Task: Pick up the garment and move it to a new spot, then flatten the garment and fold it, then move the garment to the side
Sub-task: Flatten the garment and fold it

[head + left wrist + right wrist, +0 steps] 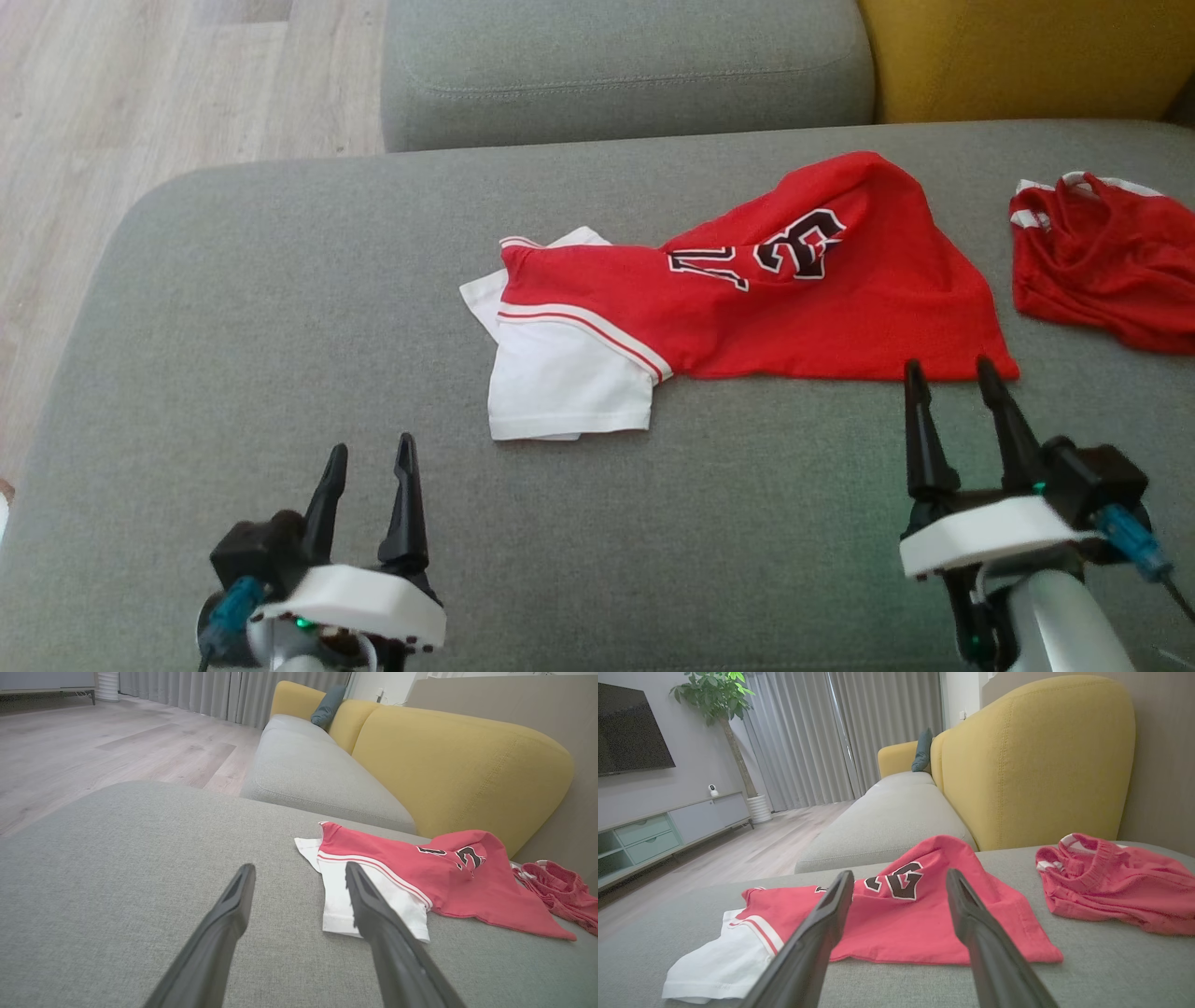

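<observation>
Garment (747,299) position: spread loosely on the grey sofa cushion (280,308), right of centre in the head view, unfolded, with its upper part humped up. That cushion is the largest item and carries everything. A second grey cushion (625,65) adjoins its far edge, a yellow backrest (1018,56) stands at the far right, and wood floor (140,93) lies to the left. The garment is a red jersey with black, white-outlined numerals (775,247) on its body. A white sleeve (560,383) with red trim lies flat on the cushion at its left end. A second red garment (1102,271), crumpled, lies to the right of it — near, but apart. The right end effector (948,369) is at the lower right of the head view, its two fingers parted by a moderate gap and holding nothing. Its fingertips reach the near hem of the jersey; whether they touch the fabric cannot be told. In the right wrist view the numerals show between the two fingers. The left end effector (372,453) is at the lower left over bare cushion, short of the white sleeve — fingers likewise parted and empty.
</observation>
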Robot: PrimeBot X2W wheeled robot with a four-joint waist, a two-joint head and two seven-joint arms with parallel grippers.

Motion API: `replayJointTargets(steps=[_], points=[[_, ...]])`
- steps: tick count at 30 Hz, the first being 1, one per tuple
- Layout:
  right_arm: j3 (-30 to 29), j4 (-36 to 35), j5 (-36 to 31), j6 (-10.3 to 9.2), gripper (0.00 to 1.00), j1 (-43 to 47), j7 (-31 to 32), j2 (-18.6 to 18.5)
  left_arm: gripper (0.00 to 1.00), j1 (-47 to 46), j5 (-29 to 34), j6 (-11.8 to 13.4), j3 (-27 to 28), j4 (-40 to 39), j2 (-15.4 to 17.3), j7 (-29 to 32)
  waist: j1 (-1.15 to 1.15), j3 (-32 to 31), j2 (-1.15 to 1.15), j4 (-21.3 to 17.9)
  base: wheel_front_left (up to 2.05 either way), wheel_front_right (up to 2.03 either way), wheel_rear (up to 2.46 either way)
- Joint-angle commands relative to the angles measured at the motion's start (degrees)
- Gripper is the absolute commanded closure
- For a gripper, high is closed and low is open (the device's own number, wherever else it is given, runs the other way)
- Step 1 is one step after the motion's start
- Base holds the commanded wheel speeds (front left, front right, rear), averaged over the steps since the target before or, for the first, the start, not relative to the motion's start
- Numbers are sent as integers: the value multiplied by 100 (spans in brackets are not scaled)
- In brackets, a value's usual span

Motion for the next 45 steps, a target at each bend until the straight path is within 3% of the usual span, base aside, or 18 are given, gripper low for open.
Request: replayJointTargets(steps=[1,27,36,45], points=[[157,-223,-10,37,0,-122,-12,-6,0,-171,-44,36,213,-195,7,-35,0,-4,0,-1,0,0,0],[218,-491,-164,37,0,34,234,-6,0,-212,46,-14,119,-101,7,-35,0,26,0,42,0,0,0],[282,-554,-166,37,0,-98,248,-6,0,-864,-133,-371,-324,614,7,310,0,446,0,-112,0,0,0],[344,-555,-155,37,0,-281,198,-6,0,-1568,-684,-439,-442,1545,7,374,0,923,0,-381,0,0,0]])
